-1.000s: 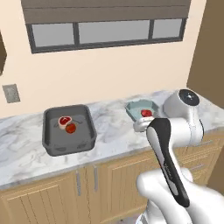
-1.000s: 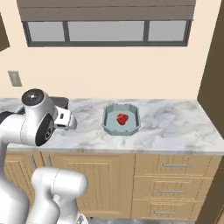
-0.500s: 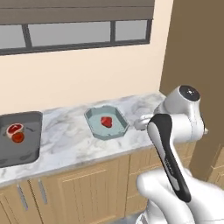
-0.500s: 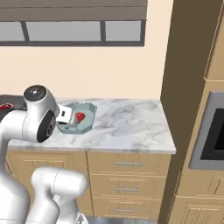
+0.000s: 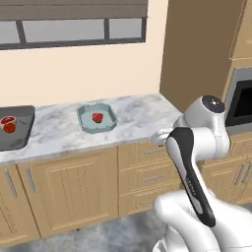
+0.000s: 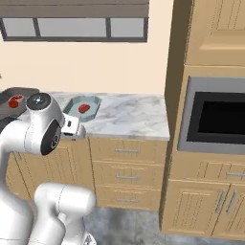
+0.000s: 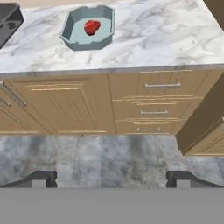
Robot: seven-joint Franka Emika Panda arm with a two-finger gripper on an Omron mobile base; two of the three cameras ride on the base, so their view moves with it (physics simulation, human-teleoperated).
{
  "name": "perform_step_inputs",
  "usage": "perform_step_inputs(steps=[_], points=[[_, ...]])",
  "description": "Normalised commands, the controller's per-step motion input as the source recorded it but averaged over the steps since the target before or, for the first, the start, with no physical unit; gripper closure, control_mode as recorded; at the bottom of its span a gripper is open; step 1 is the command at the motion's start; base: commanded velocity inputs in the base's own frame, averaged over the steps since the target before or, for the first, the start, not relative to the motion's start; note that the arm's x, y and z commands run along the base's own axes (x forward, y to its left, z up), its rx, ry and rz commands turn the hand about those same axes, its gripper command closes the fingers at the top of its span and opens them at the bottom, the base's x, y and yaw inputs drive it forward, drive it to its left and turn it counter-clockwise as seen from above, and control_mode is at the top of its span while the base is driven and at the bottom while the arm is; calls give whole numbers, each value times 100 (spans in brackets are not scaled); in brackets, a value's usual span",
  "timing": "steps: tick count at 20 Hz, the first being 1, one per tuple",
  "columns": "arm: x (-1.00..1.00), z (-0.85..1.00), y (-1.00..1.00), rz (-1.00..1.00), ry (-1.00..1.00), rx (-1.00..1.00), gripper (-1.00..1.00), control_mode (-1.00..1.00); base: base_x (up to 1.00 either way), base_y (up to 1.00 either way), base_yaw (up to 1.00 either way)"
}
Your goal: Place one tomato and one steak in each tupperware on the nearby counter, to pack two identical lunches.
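**Hanging wide open and empty before the cabinets**

The two-finger dark-tipped gripper (image 7: 111, 177) holds its jaws far apart, gripping nothing, off the white-and-grey marbled stone counter (image 7: 166, 37). The small pale teal tupperware with cut corners (image 7: 70, 33) holds one deep red steak (image 7: 91, 27). At the counter's far left, the larger dark grey rectangular tupperware (image 5: 22, 133) holds a pink-red steak with a white rim (image 5: 7, 120) beside a glossy red-orange tomato (image 5: 9, 128).

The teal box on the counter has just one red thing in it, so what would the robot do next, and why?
Probably go and fetch the missing item: the teal box holds a single red piece, while the dark grey box already shows two. The end effector is open and holds nothing.
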Motion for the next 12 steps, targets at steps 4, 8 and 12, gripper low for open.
perform_step_inputs(steps=[4, 8, 12], points=[[0, 0, 0, 0, 0, 0, -100, 100, -23, -95, 2], [0, 0, 0, 0, 0, 0, -100, 100, 0, -100, 0], [0, 0, 0, 0, 0, 0, -100, 100, -1, -100, 0]])
